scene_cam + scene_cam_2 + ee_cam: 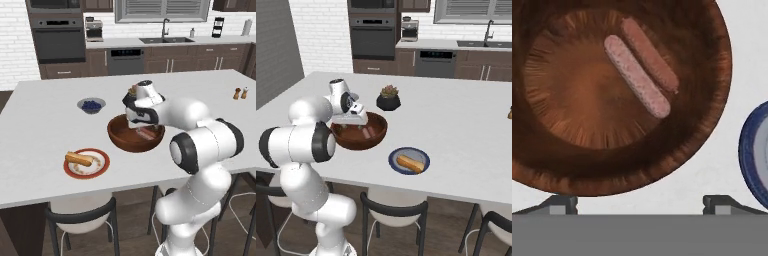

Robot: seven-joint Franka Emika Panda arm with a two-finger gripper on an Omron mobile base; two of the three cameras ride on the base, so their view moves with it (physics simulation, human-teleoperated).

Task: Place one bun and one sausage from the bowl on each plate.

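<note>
Gripper [640,202] hung above the large wooden bowl [121,136], its two dark fingertips [562,204] set wide apart with nothing between them; in the hand view the tips framed the near rim of the bowl [712,100]. Inside the bowl lay two sausages side by side with a narrow gap between them: a paler pink sausage [637,76] and a darker reddish-brown sausage [650,55] just beside it, both lying toward one side of the floor of the bowl. In the left base view a sausage [146,134] showed between the hand and the near wall of the bowl. On the white plate with the red-orange rim [101,168], near the counter edge and well apart from the bowl, rested one golden-tan bun [78,159]. On the dark blue plate [398,154], which stood near the bowl [373,135] on its other side, rested the second bun [410,162]; the rim of this blue plate [746,150] appeared at the edge of the hand view, apart from the bowl. A small grey bowl of blueberries [91,105] and a black pot with a succulent [388,99] stood on the white counter [45,125] behind the wooden bowl.
</note>
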